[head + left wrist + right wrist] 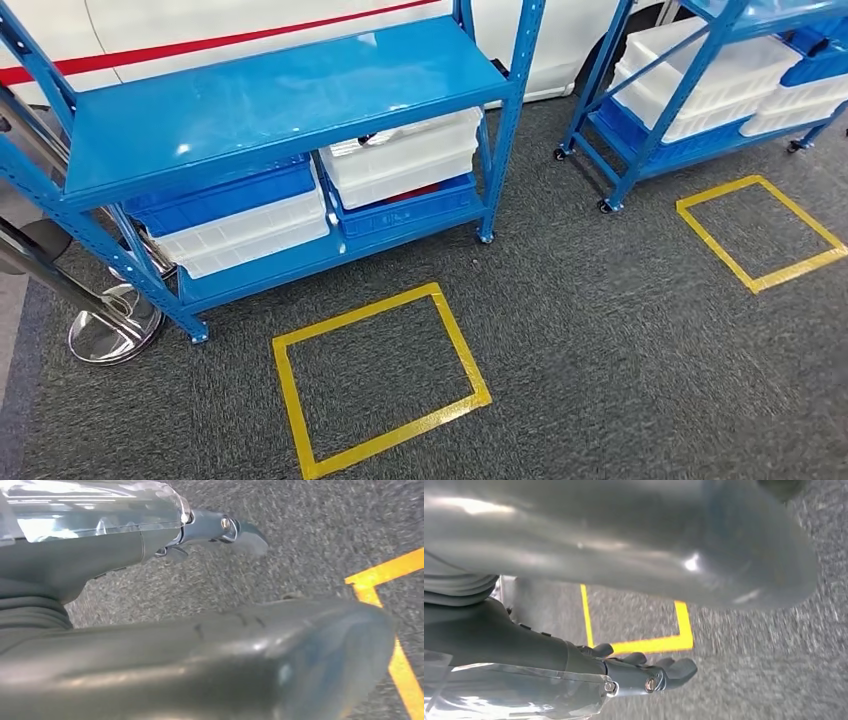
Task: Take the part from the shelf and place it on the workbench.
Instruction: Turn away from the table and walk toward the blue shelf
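A blue metal shelf (280, 95) stands ahead in the head view with a bare top board. On its lower board sit a white bin (405, 155) over a blue one and a blue bin (225, 195) over a white one. Something dark (372, 138) peeks from the white bin's rim; I cannot tell what it is. My left hand (90, 560) hangs over grey carpet, fingers (225, 530) straight, holding nothing. My right hand (524, 645) hangs likewise, its dark fingers (654, 672) apart and empty.
A yellow taped square (380, 375) marks the carpet in front of the shelf, another (760, 230) lies to the right. A second blue wheeled shelf (700, 90) holds white and blue bins. A chrome stand base (110, 330) sits at the left. A white car body (250, 30) is behind.
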Robot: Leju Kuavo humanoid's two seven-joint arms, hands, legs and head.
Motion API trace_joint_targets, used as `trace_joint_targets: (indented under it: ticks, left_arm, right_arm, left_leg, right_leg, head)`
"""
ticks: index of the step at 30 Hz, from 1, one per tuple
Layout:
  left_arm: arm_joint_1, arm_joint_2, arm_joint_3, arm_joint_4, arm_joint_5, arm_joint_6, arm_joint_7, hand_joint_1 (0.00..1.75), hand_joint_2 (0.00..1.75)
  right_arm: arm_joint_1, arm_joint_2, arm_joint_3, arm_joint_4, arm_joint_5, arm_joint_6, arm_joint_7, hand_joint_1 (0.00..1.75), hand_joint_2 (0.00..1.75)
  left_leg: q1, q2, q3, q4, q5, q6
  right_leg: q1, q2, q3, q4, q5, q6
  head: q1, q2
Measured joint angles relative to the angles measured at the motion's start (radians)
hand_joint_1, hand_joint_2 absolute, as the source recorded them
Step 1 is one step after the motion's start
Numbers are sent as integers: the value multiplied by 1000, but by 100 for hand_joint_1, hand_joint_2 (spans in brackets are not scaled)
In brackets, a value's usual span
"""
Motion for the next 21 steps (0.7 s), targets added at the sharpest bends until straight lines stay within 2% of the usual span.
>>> trace_joint_targets:
  ticks: [1, 2, 3, 4, 6, 7, 8, 9, 10, 11, 12, 13, 14, 15, 16, 17, 18, 19, 20, 21]
  left_arm:
    - [1, 0, 0, 0, 1, 4, 0, 0, 0]
    - [2, -1, 0, 0, 2, 8, -1, 0, 0]
    - [4, -3, 0, 0, 3, 12, -3, 0, 0]
    - [7, -4, 0, 0, 3, 15, -4, 0, 0]
    - [9, -7, 0, 1, 3, 22, -7, 0, 0]
    - [10, -8, 1, 1, 3, 25, -9, 0, 0]
    - [9, -9, 1, 2, 4, 28, -10, 0, 0]
    - [10, -9, 1, 2, 4, 29, -12, 0, 0]
    - [10, -9, 1, 2, 4, 30, -13, 0, 0]
    - [9, -9, 1, 2, 3, 31, -14, 0, 0]
    - [7, -10, 1, 2, 3, 31, -14, 0, 0]
    - [6, -10, 1, 2, 3, 31, -15, 0, 0]
    - [4, -11, 1, 2, 3, 31, -15, 0, 0]
    - [3, -11, 1, 2, 3, 31, -16, 0, 0]
    - [3, -11, 1, 2, 3, 31, -16, 0, 0]
    - [3, -11, 1, 2, 3, 30, -16, 0, 0]
    - [4, -11, 1, 2, 3, 30, -16, 0, 0]
    - [4, -11, 1, 2, 3, 30, -17, 0, 0]
    - [3, -11, 1, 2, 3, 30, -17, 0, 0]
    - [2, -11, 1, 2, 3, 30, -17, 0, 0]
  right_arm:
    - [3, -2, 0, 0, 4, 1, 1, 0, 0]
    - [6, -4, 0, 0, 7, 1, 2, 0, 0]
    - [9, -5, 0, 0, 10, 1, 3, 0, 0]
    - [14, -6, 0, 1, 13, 1, 3, 0, 0]
    - [21, -9, 1, 3, 16, 2, 6, 0, 0]
    - [22, -10, 1, 4, 17, 3, 7, 0, 0]
    - [20, -11, 1, 5, 19, 3, 8, 0, 0]
    - [17, -12, 1, 5, 21, 3, 9, 0, 0]
    - [13, -12, 1, 5, 23, 3, 9, 0, 0]
    - [12, -12, 1, 5, 25, 3, 9, 0, 0]
    - [11, -12, 1, 5, 27, 3, 9, 0, 0]
    - [10, -12, 1, 5, 29, 3, 8, 0, 0]
    - [10, -12, 1, 5, 29, 3, 8, 0, 0]
    - [9, -12, 1, 5, 29, 3, 8, 0, 0]
    - [8, -12, 1, 5, 30, 3, 8, 0, 0]
    - [7, -12, 1, 5, 30, 3, 9, 0, 0]
    - [6, -12, 1, 5, 30, 3, 9, 0, 0]
    - [5, -12, 1, 5, 30, 3, 9, 0, 0]
    - [5, -12, 1, 5, 30, 3, 9, 0, 0]
    - [5, -12, 1, 5, 30, 3, 9, 0, 0]
  left_leg:
    - [3, -12, 23, -2, -16, -3]
    - [8, -24, 44, -3, -33, -7]
    - [12, -36, 66, -3, -51, -12]
    - [15, -47, 82, -3, -69, -17]
    - [18, -65, 107, 6, -104, -29]
    - [19, -73, 112, 9, -118, -35]
    - [20, -80, 115, 16, -123, -42]
    - [22, -83, 108, 26, -119, -49]
    - [23, -74, 95, 53, -107, -55]
    - [24, -53, 70, 97, -95, -61]
    - [24, -30, 37, 151, -96, -66]
    - [23, -5, -1, 208, -113, -71]
    - [23, 9, -38, 256, -145, -74]
    - [23, 14, -68, 289, -178, -76]
    - [23, 17, -88, 299, -196, -76]
    - [23, 19, -95, 283, -186, -75]
    - [22, 22, -90, 242, -153, -71]
    - [19, 32, -73, 179, -102, -65]
    - [15, 52, -54, 120, -60, -56]
    - [8, 75, -44, 74, -41, -47]
  right_leg:
    - [-1, -1, -28, -13, -51, 3]
    - [-3, 0, -50, -40, -77, 7]
    - [-5, 2, -68, -81, -62, 13]
    - [-9, 12, -82, -133, 8, 18]
    - [-12, 37, -104, -223, 203, 21]
    - [-12, 44, -109, -243, 268, 17]
    - [-9, 41, -111, -247, 290, 8]
    - [-7, 34, -105, -243, 283, 0]
    - [-7, 25, -97, -248, 277, -9]
    - [-6, 16, -87, -255, 271, -18]
    - [-7, 8, -76, -263, 266, -24]
    - [-5, -1, -64, -269, 259, -30]
    - [-4, -10, -53, -272, 251, -34]
    - [-2, -19, -43, -273, 243, -36]
    - [0, -29, -33, -273, 234, -37]
    - [2, -38, -23, -273, 226, -38]
    - [5, -47, -12, -273, 219, -39]
    - [7, -57, -1, -274, 212, -38]
    - [8, -67, 8, -275, 206, -38]
    - [10, -77, 15, -275, 202, -36]
  head:
    - [0, 0]
    - [0, 0]
    - [0, 0]
    - [0, 0]
    - [0, 0]
    - [0, 0]
    - [-1, 0]
    - [-1, 0]
    - [-1, 0]
    - [-1, 0]
    - [-1, 0]
    - [-1, 0]
    - [-1, 0]
    - [-1, 0]
    - [-1, 0]
    - [-1, 0]
    - [-1, 0]
    - [-1, 0]
    - [-1, 0]
    - [-1, 0]
